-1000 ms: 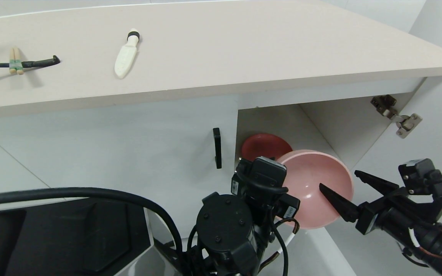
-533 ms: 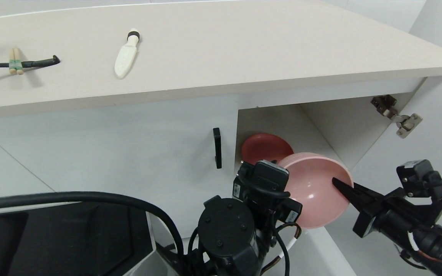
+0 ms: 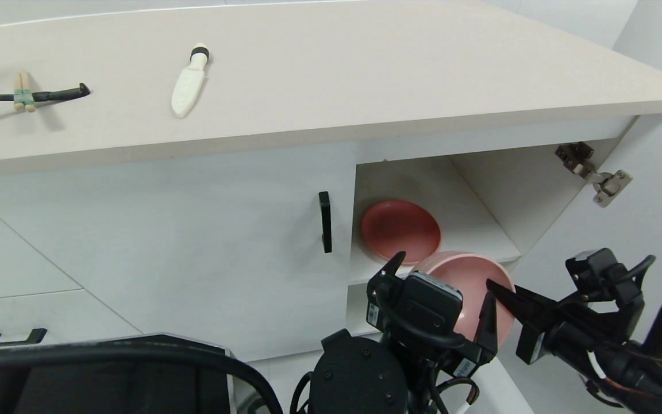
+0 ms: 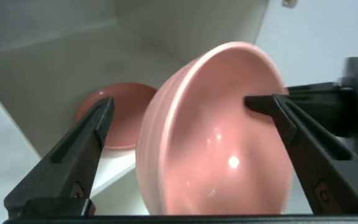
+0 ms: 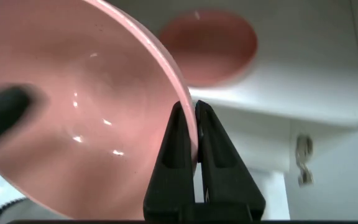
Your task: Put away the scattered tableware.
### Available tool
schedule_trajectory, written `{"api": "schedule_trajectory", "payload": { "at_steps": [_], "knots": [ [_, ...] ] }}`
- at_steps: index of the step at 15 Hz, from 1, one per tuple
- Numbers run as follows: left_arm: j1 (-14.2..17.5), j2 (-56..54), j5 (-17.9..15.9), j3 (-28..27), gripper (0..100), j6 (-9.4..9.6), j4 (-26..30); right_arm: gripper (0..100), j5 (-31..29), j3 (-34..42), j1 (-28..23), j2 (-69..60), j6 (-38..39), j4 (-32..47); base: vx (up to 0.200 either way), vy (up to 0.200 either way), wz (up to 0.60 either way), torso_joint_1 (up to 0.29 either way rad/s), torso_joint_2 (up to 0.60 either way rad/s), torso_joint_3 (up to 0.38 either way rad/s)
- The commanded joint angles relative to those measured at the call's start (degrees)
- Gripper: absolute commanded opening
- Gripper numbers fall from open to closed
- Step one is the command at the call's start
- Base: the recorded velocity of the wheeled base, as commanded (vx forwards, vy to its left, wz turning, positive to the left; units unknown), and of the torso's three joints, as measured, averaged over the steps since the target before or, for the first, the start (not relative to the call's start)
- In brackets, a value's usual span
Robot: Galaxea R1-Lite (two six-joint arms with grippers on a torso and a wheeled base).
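Closed since a second ago, the right end effector (image 5: 188,111) is pinched on the rim of the pink bowl (image 3: 472,276). The left end effector (image 4: 179,102) is spread around the bowl, which is held tilted at the front edge of the cupboard shelf (image 3: 480,230), near the red plate (image 3: 400,227).

Pink bowl (image 4: 222,149) between splayed tool (image 4: 179,103), contact unclear

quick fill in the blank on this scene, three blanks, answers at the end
1. The right gripper pinches the pink bowl by its ____.
2. The red plate lies on the cabinet ____.
3. The left gripper is ____, with one finger on each side of the bowl.
Missing words: rim; shelf; open
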Motion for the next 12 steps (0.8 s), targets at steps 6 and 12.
{"api": "schedule_trajectory", "payload": {
  "at_steps": [6, 12],
  "knots": [
    [2.67, -8.15, -4.90, 7.14, 100, -3.37, -0.06, 0, -0.03, -0.26, -3.95, 7.98, 0.23, -0.09, 0.000, 0.000, 0.00, 0.000, 0.00, 0.000],
    [8.74, -15.88, -30.82, 25.86, 100, 0.76, -0.06, 0, -0.03, -2.81, -3.77, 4.81, 6.83, -0.09, 0.000, 0.000, 0.00, 0.000, 0.00, 0.000]
  ]
}}
